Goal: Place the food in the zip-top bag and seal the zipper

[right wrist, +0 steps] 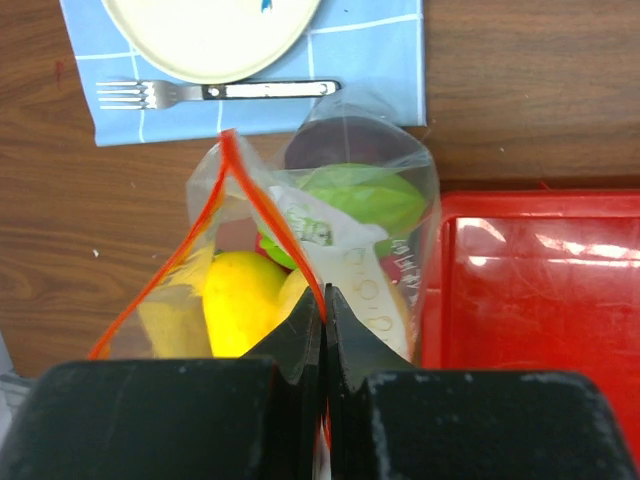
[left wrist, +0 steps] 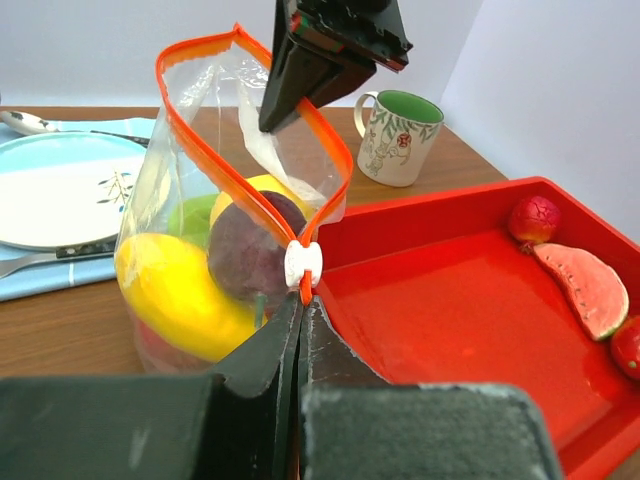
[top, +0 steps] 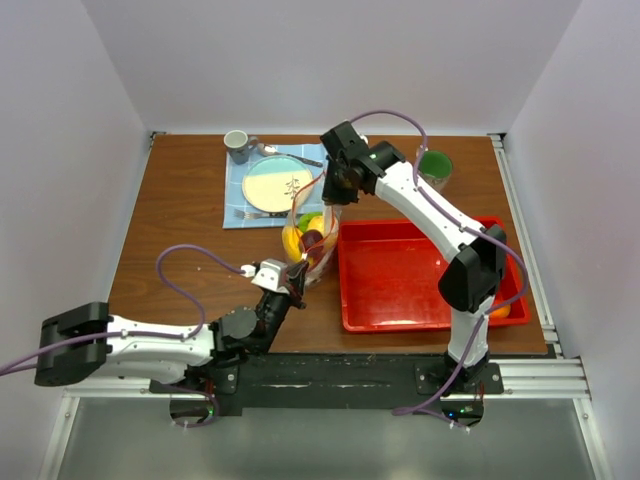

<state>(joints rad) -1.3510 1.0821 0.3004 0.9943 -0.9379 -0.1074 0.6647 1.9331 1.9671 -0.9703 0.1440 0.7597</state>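
Observation:
The clear zip-top bag (top: pixel 310 240) stands left of the red tray, its mouth open. Inside are yellow (left wrist: pixel 185 290), dark purple (left wrist: pixel 250 250) and green (right wrist: pixel 365 195) food pieces. My left gripper (left wrist: pixel 300 305) is shut on the near end of the orange-red zipper (left wrist: pixel 240 190), just below its white slider (left wrist: pixel 303 263). My right gripper (right wrist: pixel 326 300) is shut on the far side of the zipper strip (right wrist: pixel 270 215) and holds the bag mouth up; it also shows in the left wrist view (left wrist: pixel 272 120). More food lies in the tray: a red piece (left wrist: pixel 533 218) and a watermelon slice (left wrist: pixel 585 288).
The red tray (top: pixel 400 280) sits right of the bag. A blue placemat (top: pixel 245 190) with a plate (top: pixel 275 185), fork (right wrist: pixel 215 92) and spoon lies behind it. A mug (top: pixel 238 146) stands at back left, a green-filled cup (top: pixel 434 166) at back right.

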